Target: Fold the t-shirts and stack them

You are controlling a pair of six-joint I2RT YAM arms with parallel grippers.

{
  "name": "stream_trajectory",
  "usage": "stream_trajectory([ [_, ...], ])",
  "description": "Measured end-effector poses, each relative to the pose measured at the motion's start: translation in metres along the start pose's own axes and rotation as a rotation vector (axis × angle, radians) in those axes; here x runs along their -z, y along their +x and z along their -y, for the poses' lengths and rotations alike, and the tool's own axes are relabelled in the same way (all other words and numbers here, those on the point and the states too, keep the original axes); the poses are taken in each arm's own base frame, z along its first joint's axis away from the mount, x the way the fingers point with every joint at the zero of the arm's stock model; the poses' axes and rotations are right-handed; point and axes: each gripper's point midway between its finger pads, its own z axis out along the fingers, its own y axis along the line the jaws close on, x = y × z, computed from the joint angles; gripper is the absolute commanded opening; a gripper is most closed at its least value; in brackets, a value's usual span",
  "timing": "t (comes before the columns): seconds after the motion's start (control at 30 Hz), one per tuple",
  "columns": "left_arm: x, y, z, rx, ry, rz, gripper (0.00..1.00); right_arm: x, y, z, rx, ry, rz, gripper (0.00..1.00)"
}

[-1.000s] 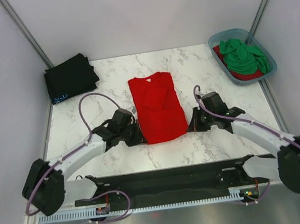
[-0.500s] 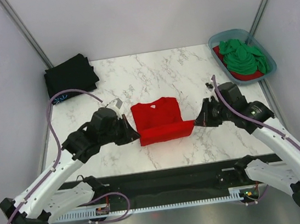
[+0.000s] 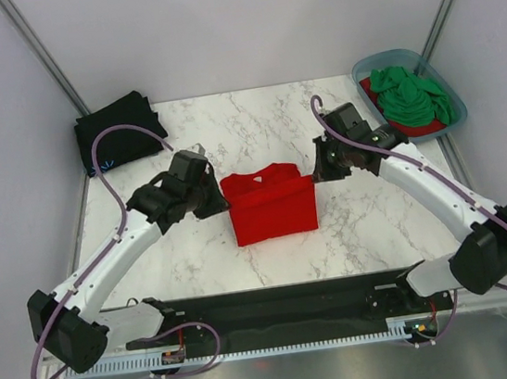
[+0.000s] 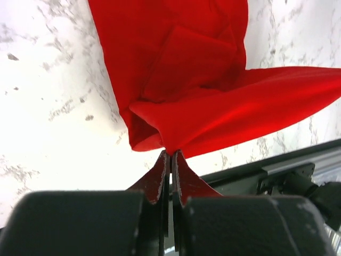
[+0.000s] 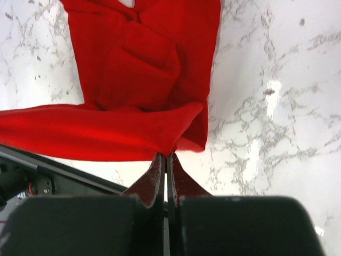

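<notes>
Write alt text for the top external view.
The left gripper and right gripper each pinch a side of a red t-shirt doubled over on the marble table. A folded black t-shirt lies far left; a blue-grey tub holding a green shirt and red cloth sits far right.

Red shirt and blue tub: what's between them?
Top view: the right arm's wrist, fingers shut on the red shirt; below it, bare table.

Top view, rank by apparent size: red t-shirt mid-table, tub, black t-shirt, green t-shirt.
1. red t-shirt
2. tub
3. black t-shirt
4. green t-shirt
</notes>
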Motion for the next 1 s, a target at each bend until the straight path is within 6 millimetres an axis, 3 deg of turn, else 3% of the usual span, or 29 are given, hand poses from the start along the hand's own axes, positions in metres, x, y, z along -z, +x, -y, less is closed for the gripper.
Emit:
stream_trajectory([
  [0.3,-0.033,-0.041,-0.031,0.077,-0.074,-0.011,0.02,-0.043,-0.043,-0.008,0.033,0.012,-0.018,0.00],
  [0.53,-0.067,-0.076,-0.043,0.113,-0.095,-0.044,0.02,-0.080,-0.078,-0.007,0.034,0.017,-0.023,0.00],
  [0.7,-0.100,-0.088,-0.048,0.124,-0.117,-0.088,0.02,-0.108,-0.096,0.003,0.025,0.035,-0.036,0.00],
  [0.9,-0.139,-0.091,-0.064,0.152,-0.157,-0.152,0.02,-0.147,-0.102,0.016,-0.001,0.042,-0.086,0.01],
  [0.93,-0.145,-0.093,-0.065,0.153,-0.160,-0.155,0.04,-0.153,-0.104,0.018,-0.005,0.042,-0.092,0.04],
  [1.0,-0.156,-0.098,-0.070,0.156,-0.169,-0.165,0.07,-0.164,-0.109,0.020,-0.014,0.040,-0.098,0.30],
])
